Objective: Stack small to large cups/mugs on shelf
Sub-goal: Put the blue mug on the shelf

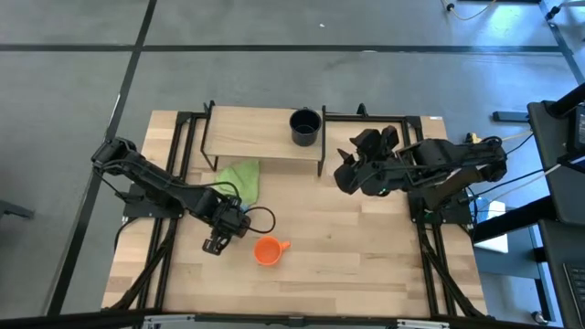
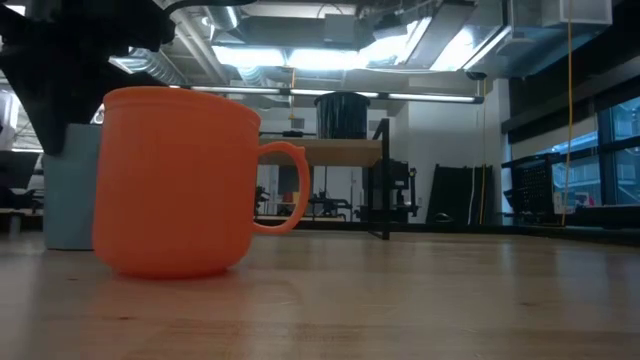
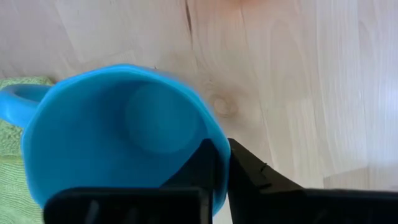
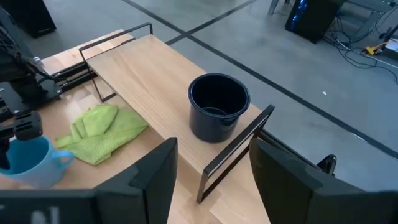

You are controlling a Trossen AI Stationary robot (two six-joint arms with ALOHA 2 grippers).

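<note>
Left fingers (image 3: pixel 214 180) pinched the blue mug (image 3: pixel 118 137) by its rim: rigid, light, probably slippery. Right fingers (image 4: pixel 211 168) hung open.

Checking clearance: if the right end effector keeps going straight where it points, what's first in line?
Probably the navy mug on the shelf. The right end effector, fingers open, looks straight at it, with only bare shelf edge between. Depth is unclear, so it might pass above the rim.

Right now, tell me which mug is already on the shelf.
The dark navy mug, standing upright on the shelf. The orange mug sits on the tabletop; the light blue mug is in the left hand.
</note>
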